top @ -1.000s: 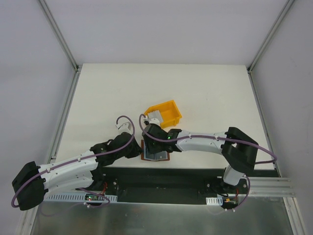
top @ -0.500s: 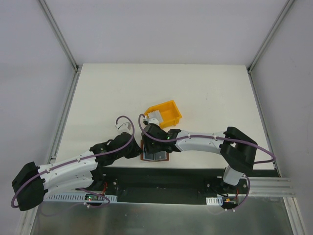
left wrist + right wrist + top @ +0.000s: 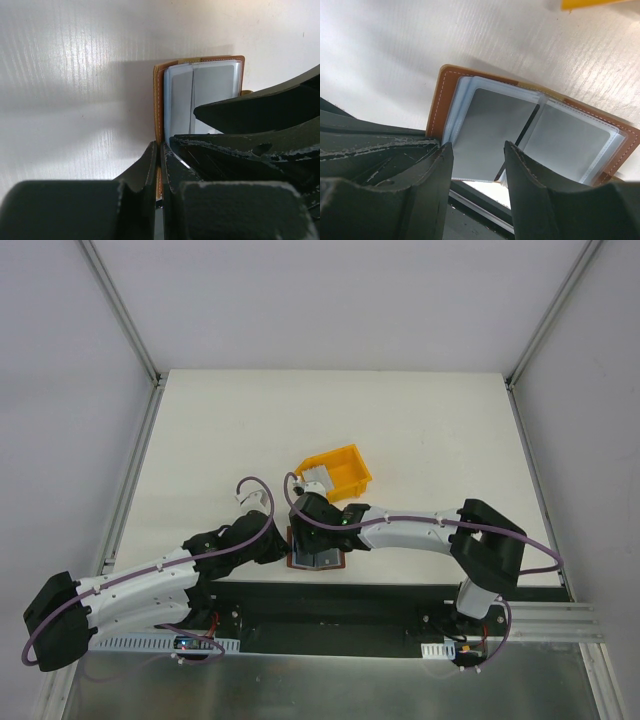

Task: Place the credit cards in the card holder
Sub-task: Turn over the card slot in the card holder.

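Note:
The card holder (image 3: 320, 554) lies open near the table's front edge, a brown wallet with clear sleeves inside (image 3: 200, 92). My left gripper (image 3: 161, 150) is shut on its brown left border (image 3: 289, 549). Low over the wallet hovers my right gripper (image 3: 477, 150), open, its fingers straddling a grey credit card (image 3: 487, 130) that lies in the left sleeve; they do not touch it. A second grey card (image 3: 567, 142) fills the right sleeve. More credit cards (image 3: 315, 478) rest in the yellow bin. The right gripper's body (image 3: 318, 520) hides part of the wallet from above.
The yellow bin (image 3: 345, 468) stands just behind the wallet, tilted, and its corner (image 3: 600, 4) shows in the right wrist view. The black base rail (image 3: 330, 605) runs right below the table's front edge, next to the wallet.
The right gripper has shifted slightly toward the near left over the wallet. The left arm and the wallet have stayed put.

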{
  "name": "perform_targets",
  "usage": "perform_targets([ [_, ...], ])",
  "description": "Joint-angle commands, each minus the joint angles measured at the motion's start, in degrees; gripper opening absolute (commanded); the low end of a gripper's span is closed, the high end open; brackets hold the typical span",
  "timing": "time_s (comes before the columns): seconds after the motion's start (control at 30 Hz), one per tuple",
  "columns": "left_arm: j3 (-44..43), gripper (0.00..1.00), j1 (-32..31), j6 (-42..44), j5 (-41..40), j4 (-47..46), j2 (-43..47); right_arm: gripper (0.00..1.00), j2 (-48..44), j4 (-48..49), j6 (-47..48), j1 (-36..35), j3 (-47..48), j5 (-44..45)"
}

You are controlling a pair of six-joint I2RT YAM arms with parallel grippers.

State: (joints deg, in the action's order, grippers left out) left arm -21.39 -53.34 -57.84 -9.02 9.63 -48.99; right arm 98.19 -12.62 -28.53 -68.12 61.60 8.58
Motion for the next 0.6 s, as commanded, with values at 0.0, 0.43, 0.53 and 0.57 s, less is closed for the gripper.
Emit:
perform_targets([
  [0.0, -0.1, 0.0, -0.7, -0.5, 0.1, -1.5, 1.2, 0.48, -2.1, 1.5, -1.6, 0.0, -1.1, 0.4],
  [0.43, 0.3, 0.0, -0.7, -0.8, 0.0, -1.5, 1.7, 0.49, -4.2, 3.5, -2.3, 0.7, -3.1, -0.3],
  [0.53, 0.1, 0.0, -0.6, -0.6, 0.1, -1.5, 1.3, 0.49, -3.9, 3.7, -2.5, 0.7, -2.8, -0.5],
  [0.57, 0.1, 0.0, -0.6, -0.6, 0.1, -1.5, 1.3, 0.5, -3.9, 3.7, -2.5, 0.7, -2.8, -0.5],
])
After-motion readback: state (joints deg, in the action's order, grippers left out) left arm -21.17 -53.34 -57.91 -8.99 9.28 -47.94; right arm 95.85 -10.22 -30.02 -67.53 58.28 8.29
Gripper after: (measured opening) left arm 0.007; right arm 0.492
